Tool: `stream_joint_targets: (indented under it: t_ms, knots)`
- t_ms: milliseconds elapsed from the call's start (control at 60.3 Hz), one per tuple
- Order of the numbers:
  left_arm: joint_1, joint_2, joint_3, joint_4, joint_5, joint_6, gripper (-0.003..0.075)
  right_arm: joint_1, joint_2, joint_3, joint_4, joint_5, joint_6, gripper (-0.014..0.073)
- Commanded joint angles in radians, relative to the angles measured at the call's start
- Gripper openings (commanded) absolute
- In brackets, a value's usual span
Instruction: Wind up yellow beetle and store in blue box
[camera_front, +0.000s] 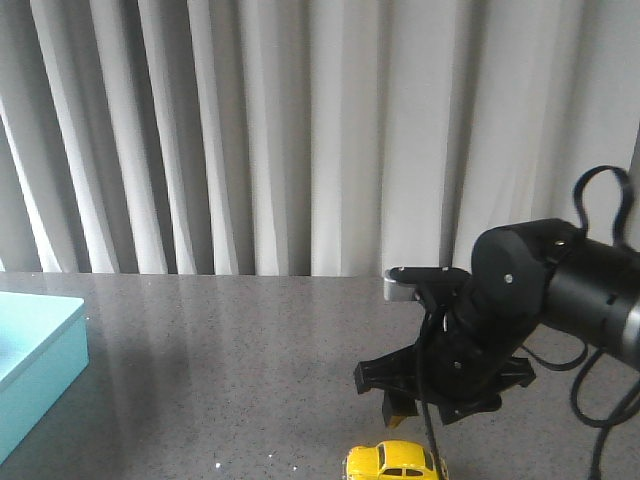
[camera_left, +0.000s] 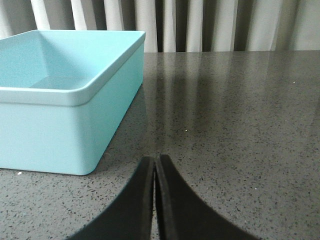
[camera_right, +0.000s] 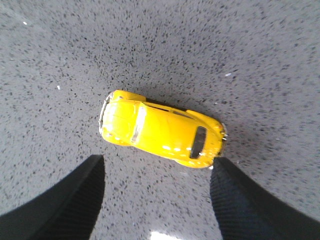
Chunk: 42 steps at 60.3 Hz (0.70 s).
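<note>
So far, nothing was wound or stored: your right gripper (camera_right: 157, 195) hung above the yellow beetle (camera_right: 161, 129) on the table (camera_front: 250, 350), fingers spread wide; your left gripper (camera_left: 156, 167), fingers pressed together, sat beside the blue box (camera_left: 65, 100), well apart from the car.

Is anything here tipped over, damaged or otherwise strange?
Nothing stands out. The yellow beetle sits on its wheels on the table, under the open right gripper. The blue box stands upright, undamaged.
</note>
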Motion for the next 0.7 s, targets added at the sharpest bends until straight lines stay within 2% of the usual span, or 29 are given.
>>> stream_joint_targets:
  t_ms: [0,232,448,680]
  knots:
    - [-0.006,0.003,-0.014,-0.003,-0.069,-0.007,-0.0006,0.008,0.001,-0.051,-0.027,-0.013,0.047,0.0468]
    - [-0.006,0.003,-0.014,-0.003,-0.069,-0.007,-0.0006,0.008,0.077,-0.051,-0.026,-0.027,0.072,0.0468]
    - [-0.006,0.003,-0.014,-0.003,-0.069,-0.007,-0.0006,0.008,0.123,-0.051,-0.084,-0.031,0.111,0.0468]
    - [-0.006,0.003,-0.014,-0.003,-0.069,-0.007,-0.0006,0.008,0.174,-0.051,-0.073,-0.044,0.115,0.0468]
